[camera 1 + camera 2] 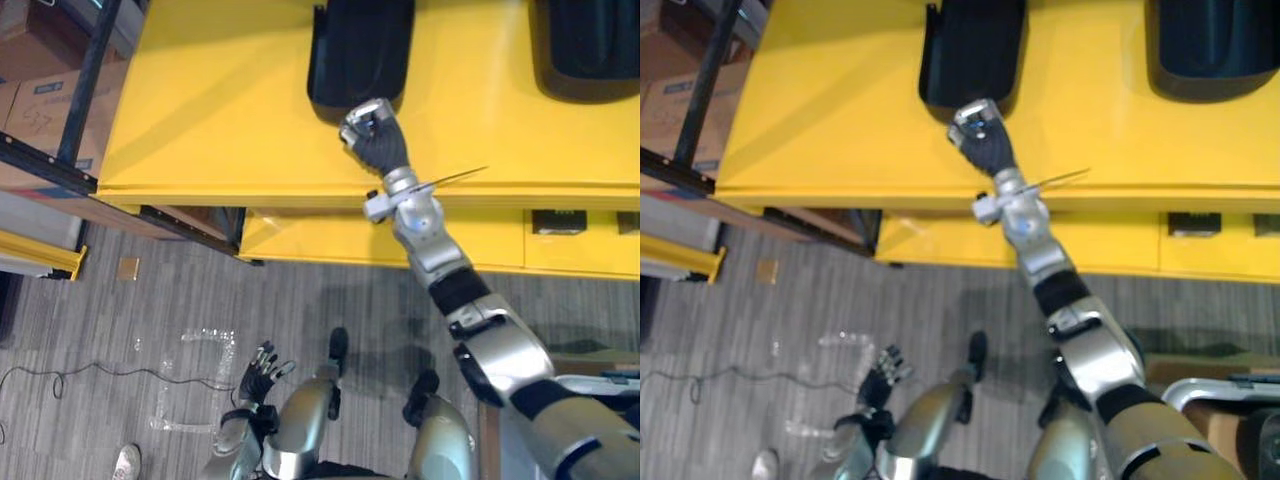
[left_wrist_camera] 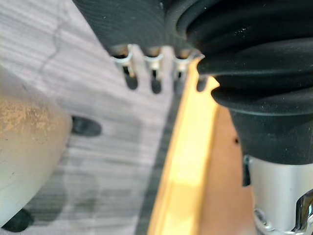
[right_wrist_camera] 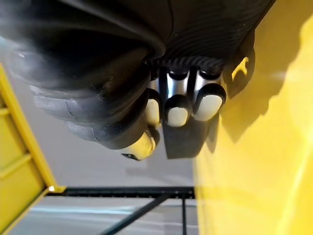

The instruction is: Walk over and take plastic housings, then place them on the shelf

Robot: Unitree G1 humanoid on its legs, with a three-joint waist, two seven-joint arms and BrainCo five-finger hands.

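A black plastic housing point(image 1: 360, 50) lies on the yellow table top point(image 1: 220, 110), its rounded end facing me. My right hand point(image 1: 372, 128) reaches over the table's front edge and sits at that near end, fingers point(image 3: 178, 110) curled into the palm. The housing's dark end point(image 3: 183, 142) shows just past the fingertips, and I see none of it inside them. A second black housing point(image 1: 590, 45) lies at the far right. My left hand point(image 1: 262, 372) hangs low over the floor with its fingers point(image 2: 155, 73) relaxed and empty.
A dark metal rack point(image 1: 85, 80) with cardboard boxes point(image 1: 40, 100) stands left of the table. Below the top runs a yellow lower level point(image 1: 320, 240). On the grey floor lie a clear plastic wrap point(image 1: 200, 370) and a small brown piece point(image 1: 128, 268); a person's shoe point(image 1: 127, 460) is nearby.
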